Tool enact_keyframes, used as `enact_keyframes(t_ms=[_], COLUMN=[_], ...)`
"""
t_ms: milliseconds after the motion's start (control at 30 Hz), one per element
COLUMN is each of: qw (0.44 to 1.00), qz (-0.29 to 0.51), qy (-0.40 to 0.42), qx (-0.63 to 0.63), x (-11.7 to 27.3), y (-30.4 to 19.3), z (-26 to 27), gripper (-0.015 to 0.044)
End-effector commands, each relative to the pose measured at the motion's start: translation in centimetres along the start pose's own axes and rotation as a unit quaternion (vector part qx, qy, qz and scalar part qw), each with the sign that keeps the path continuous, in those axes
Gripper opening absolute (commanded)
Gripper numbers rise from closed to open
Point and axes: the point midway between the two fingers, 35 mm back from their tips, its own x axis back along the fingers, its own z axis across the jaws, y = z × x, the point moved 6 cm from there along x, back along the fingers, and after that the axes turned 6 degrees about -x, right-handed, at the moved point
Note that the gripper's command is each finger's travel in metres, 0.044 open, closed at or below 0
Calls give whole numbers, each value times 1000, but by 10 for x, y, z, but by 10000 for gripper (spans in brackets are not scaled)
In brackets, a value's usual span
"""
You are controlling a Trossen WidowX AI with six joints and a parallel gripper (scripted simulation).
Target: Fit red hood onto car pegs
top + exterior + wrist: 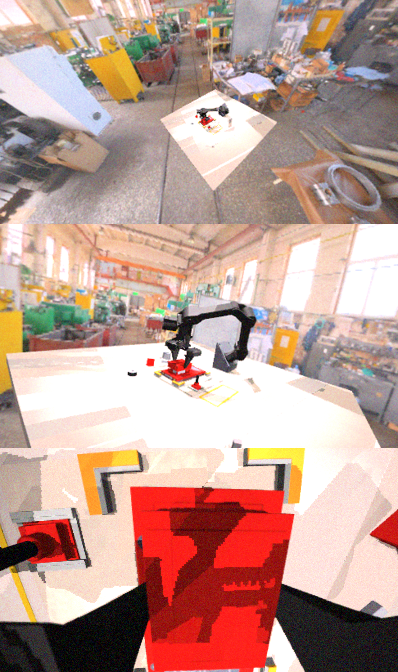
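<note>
The red hood [178,365] [215,623] is between the two black fingers of my gripper [181,363] [211,588], which is shut on it. The hood is over the red chassis [194,374] [150,497], its flat roof facing the wrist camera. In the exterior view it is at or very close above the deck; I cannot tell whether it touches or sits flat. A strip of chassis shows past the hood's far edge in the wrist view. The engine block, the pegs and the corner holes are hidden. In the top view the car is too small to judge.
Yellow jig corners [178,383] [90,485] stand around the chassis. A red piece with a black upright rod [196,386] [60,543] is beside it. A red cube [151,362], a grey block [166,356] and a black-and-white disc [132,374] lie on the other side.
</note>
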Motion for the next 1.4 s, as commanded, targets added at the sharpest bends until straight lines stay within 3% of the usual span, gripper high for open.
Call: enact_keyframes(t_ms=[0, 1367], qw=[1000, 1000], qz=[0, 0], qy=[2, 2], qx=[-2, -2], x=[-1, -14], y=[0, 0], z=[0, -1], gripper=[0, 0])
